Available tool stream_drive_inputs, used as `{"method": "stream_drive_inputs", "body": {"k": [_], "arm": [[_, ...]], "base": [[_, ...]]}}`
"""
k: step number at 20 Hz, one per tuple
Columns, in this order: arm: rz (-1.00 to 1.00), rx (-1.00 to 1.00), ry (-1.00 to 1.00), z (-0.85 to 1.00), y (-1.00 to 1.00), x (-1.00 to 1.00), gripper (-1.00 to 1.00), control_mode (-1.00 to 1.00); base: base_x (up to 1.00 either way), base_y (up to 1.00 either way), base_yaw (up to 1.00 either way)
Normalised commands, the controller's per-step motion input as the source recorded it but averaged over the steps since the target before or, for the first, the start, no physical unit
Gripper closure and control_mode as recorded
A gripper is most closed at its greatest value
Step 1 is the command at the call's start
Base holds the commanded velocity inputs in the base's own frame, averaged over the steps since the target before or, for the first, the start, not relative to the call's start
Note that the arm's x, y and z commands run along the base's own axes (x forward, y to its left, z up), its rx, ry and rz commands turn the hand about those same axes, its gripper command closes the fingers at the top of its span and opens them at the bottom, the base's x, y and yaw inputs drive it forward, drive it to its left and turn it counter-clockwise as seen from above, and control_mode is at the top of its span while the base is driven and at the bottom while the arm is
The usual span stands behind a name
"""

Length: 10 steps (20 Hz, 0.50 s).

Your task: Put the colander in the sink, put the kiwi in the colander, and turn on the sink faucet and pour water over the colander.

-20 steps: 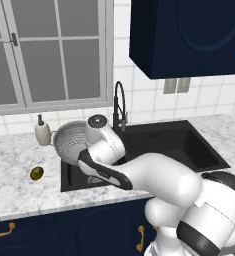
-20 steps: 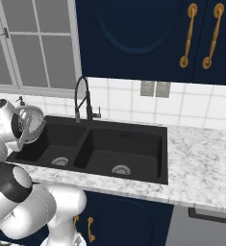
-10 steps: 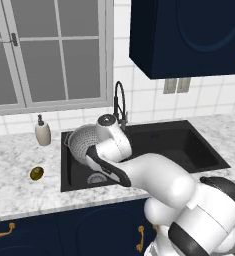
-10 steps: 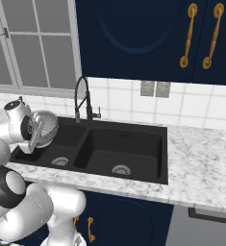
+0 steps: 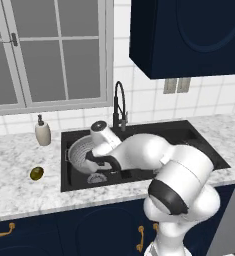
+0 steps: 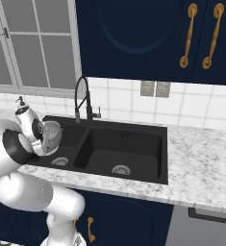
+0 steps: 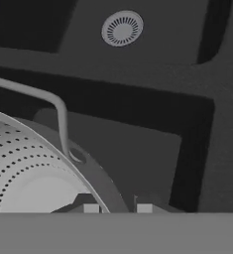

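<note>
The gripper (image 7: 117, 207) is clamped on the rim of the colander (image 5: 83, 154), its jaws close together with the thin metal edge between them, and holds the colander tilted on edge in the left basin of the sink (image 5: 189, 136), above that basin's drain (image 5: 97, 178). The kiwi (image 5: 36, 173) lies on the marble counter (image 5: 19, 192) left of the sink, near the front; the soap dispenser (image 5: 42, 132) stands farther back. The sink faucet (image 5: 118, 106) rises behind the basins' divide.

The round perforated metal colander (image 5: 81, 152) sits tilted in the left basin of the black double-basin sink (image 5: 199, 145); the small olive-brown kiwi (image 5: 36, 173) lies on the counter left of the sink.
</note>
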Motion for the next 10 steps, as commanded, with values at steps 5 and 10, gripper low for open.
{"method": "stream_drive_inputs", "body": {"k": [5, 10], "arm": [[0.03, -0.03, 0.02, -0.18, 0.00, 0.51, 1.00, -1.00], [0.00, 0.00, 0.03, -0.40, -0.12, 0.25, 1.00, -1.00]], "base": [[0.00, 0.00, 0.00], [0.00, 0.00, 0.00]]}}
